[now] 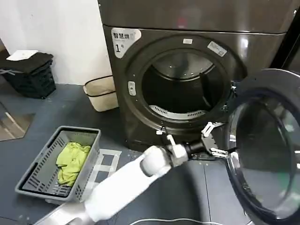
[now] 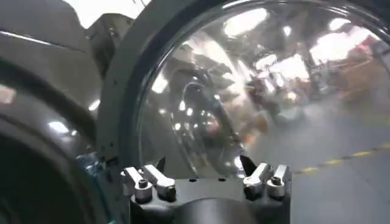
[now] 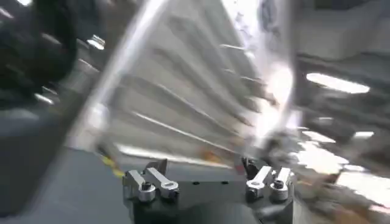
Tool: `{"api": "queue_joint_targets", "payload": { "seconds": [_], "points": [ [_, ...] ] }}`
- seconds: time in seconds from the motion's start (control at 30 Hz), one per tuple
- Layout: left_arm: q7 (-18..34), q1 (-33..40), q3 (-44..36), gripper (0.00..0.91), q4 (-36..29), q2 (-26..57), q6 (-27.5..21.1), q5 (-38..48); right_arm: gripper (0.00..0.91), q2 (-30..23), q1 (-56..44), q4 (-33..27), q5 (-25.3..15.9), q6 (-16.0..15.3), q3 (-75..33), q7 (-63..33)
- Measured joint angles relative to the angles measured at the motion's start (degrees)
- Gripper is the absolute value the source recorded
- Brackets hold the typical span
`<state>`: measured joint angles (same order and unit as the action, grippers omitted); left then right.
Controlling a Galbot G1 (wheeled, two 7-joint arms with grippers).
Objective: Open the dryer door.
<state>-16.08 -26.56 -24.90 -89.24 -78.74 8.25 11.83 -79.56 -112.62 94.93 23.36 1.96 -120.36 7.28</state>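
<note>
Left pincer (image 1: 213, 140), fingers spread wide and holding nothing, sits at the inner edge of the dryer door (image 1: 267, 150). Door swung open to the right; drum opening (image 1: 180, 89) exposed behind.

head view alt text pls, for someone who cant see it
The dryer door, round with a chrome rim and dark glass, stands swung open to the right of the grey-brown dryer labelled "1", baring the drum. The left gripper, open, reaches to the door's near rim on a white arm. A grey basket holding a yellow-green cloth sits on the floor at left.
</note>
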Motion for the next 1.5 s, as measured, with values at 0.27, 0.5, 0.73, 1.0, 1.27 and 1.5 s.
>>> {"api": "queue_joint_targets", "payload": {
  "seconds": [0.27,0.5,0.73,1.0,1.27,1.5],
  "points": [
    [4.5,5.5,-4.4,0.907,6.6,-7.0,-0.7,-5.5,0.907,-2.3,2.1,-4.0,-10.6,-5.4,-6.9,-9.1],
    [4.6,8.1,-6.3,0.907,12.2,-12.4,-0.8,-7.3,0.907,-3.4,1.5,-4.5,-14.6,-5.5,-11.1,-11.1],
    [4.5,9.1,-6.4,0.907,16.9,-13.5,-0.7,-7.3,0.907,-3.9,1.7,-3.7,-14.8,-5.5,-11.9,-11.3],
    [4.4,8.8,-6.2,0.907,17.7,-13.5,-0.8,-7.0,0.907,-4.0,2.0,-3.3,-14.9,-5.2,-11.9,-11.2],
    [4.1,8.2,-5.9,0.907,16.2,-13.5,-1.6,-6.7,0.907,-3.7,2.5,-3.3,-14.9,-5.2,-11.4,-11.2],
    [-0.6,6.7,-4.9,0.907,12.8,-13.5,-7.3,-4.8,0.907,-4.0,2.1,-2.1,-12.4,-7.5,-10.4,-12.5]
  ]
}}
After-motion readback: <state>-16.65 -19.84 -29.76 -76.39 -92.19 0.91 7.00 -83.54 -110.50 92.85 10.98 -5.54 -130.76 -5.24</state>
